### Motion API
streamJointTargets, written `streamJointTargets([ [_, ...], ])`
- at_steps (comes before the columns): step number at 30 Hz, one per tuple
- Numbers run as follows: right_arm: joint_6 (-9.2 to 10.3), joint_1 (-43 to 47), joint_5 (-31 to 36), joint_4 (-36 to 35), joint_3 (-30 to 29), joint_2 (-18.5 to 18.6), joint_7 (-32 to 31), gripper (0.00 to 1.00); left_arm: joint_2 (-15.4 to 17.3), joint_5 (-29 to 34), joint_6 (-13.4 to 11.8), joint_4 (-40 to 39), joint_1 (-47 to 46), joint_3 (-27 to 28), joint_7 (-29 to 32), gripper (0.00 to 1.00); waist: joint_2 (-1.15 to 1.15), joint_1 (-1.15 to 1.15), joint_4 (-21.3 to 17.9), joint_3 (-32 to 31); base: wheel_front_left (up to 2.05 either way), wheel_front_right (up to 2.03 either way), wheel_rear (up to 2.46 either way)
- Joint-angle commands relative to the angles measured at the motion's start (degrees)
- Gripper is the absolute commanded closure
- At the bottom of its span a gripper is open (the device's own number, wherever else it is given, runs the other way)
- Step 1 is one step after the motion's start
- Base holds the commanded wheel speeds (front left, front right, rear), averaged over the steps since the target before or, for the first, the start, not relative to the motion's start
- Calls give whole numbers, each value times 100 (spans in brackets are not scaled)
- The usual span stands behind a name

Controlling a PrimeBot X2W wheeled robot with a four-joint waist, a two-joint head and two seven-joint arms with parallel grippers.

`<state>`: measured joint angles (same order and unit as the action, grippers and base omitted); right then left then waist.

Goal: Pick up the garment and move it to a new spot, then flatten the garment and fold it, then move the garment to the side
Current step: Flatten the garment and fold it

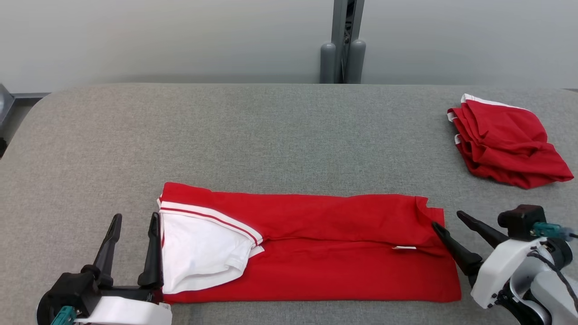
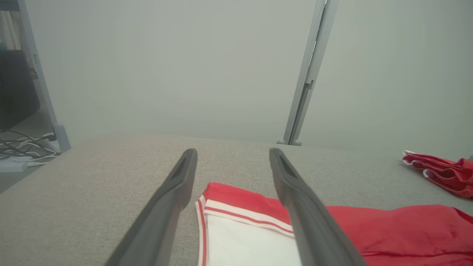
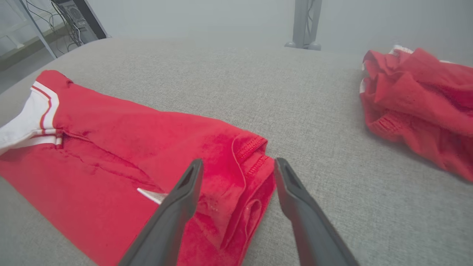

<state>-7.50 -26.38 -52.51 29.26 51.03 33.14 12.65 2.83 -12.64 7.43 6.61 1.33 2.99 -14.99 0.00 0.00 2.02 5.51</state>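
Left tool nearest me: fingers wide, empty, inner finger just beside shirt's collar end. Right tool: wide too, gripped nothing, tips at hem corner. Shirt lay between them on near part of bench, long red strip, white inside of neck showing. I judged lengthwise fold done. Next move called for pinching one end and carrying it over the other. Far right: second red garment, bunched.
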Motion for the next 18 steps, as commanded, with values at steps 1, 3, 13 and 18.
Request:
streamJointTargets([
  [1, 2, -141, 109, 158, 44, -38, -95, 6, 21, 27, 7, -12, -29, -3, -19, 0, 0, 0, 50, -4, 0, 0, 0],
  [3, 2, -280, 141, 377, 78, -163, -184, 15, 20, 37, 7, -19, -34, -21, -19, 0, 0, 0, 96, -1, 0, 0, 0],
  [13, 2, -756, 118, 1265, 376, -471, -484, 36, 20, -55, -6, 4, -97, -124, -19, 0, 0, 0, 368, 70, 0, 0, 0],
  [18, 2, -876, 60, 1550, 504, -553, -484, 60, 20, -77, -25, 6, -90, -141, -19, 0, 0, 0, 453, 105, 0, 0, 0],
])
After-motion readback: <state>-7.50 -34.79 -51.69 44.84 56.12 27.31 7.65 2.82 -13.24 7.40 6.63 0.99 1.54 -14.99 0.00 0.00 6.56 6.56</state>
